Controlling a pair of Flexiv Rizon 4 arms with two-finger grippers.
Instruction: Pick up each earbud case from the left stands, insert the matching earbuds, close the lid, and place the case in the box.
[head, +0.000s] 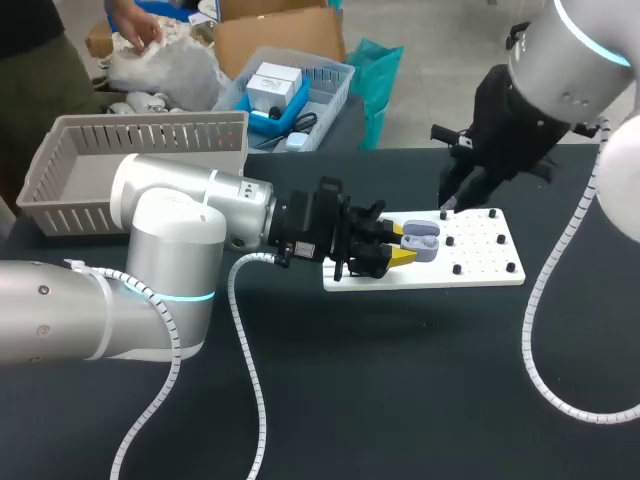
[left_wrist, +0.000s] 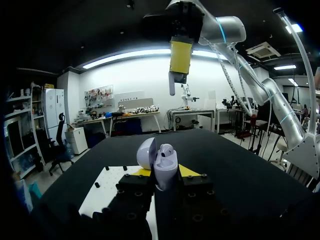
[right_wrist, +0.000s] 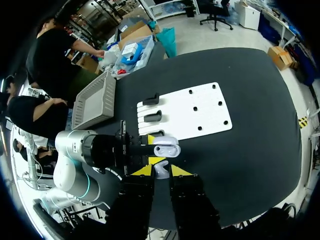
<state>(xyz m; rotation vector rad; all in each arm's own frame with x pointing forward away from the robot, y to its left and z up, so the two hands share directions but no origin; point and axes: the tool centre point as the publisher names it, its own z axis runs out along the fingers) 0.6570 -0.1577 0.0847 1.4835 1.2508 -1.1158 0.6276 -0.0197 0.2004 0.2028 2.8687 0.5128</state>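
Observation:
My left gripper (head: 408, 248) is shut on a white earbud case (head: 422, 241), holding it just over the left end of the white board (head: 485, 262). In the left wrist view the case (left_wrist: 165, 167) sits between the yellow tips with its lid (left_wrist: 146, 152) swung open and one earbud (left_wrist: 168, 148) seated inside. My right gripper (head: 447, 205) hangs above the case. In the right wrist view it is shut on a small white earbud (right_wrist: 161, 170), above and just to one side of the open case (right_wrist: 166, 148). From the left wrist view, that earbud (left_wrist: 172, 86) pokes down below the right gripper (left_wrist: 180, 62).
A grey slatted basket (head: 130, 160) stands at the table's back left. The white board (right_wrist: 200, 107) carries black pegs, with black stands (right_wrist: 152, 116) at its left end. Dark table surface lies open in front of the board.

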